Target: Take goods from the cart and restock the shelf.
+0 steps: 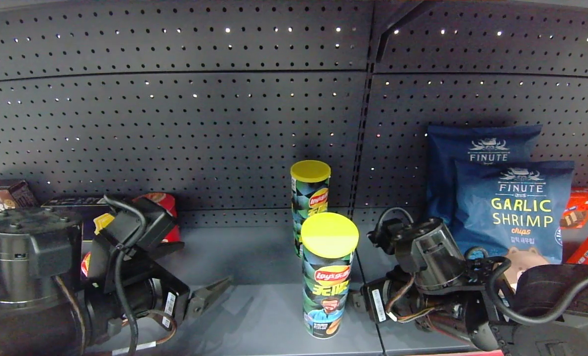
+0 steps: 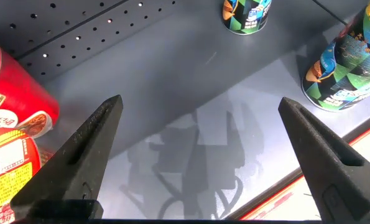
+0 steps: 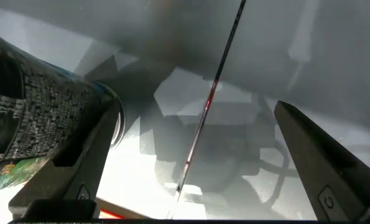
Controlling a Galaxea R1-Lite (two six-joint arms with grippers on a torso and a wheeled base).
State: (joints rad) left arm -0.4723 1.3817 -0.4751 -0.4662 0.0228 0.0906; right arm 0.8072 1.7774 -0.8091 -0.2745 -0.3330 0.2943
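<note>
Two chip cans with yellow lids stand upright on the grey shelf (image 1: pixel 254 257). The front can (image 1: pixel 327 277) is near the shelf's edge and the back can (image 1: pixel 310 198) is behind it. My left gripper (image 1: pixel 210 295) hovers low over bare shelf to the left of the cans. It is open and empty in the left wrist view (image 2: pixel 200 102), with both cans (image 2: pixel 345 70) (image 2: pixel 247 14) ahead of it. My right gripper (image 1: pixel 357 300) sits just right of the front can's lower part. It is open (image 3: pixel 197 107), and the can (image 3: pixel 35 130) lies beside one finger (image 3: pixel 85 165), outside the jaws.
Two blue chip bags (image 1: pixel 514 207) lean against the pegboard back on the right, with orange boxes (image 1: pixel 583 207) beside them. Red cans (image 1: pixel 163 202) (image 2: pixel 10 106) and dark boxes (image 1: pixel 2 195) stand at the left. A red strip (image 2: pixel 278 199) marks the shelf's front edge.
</note>
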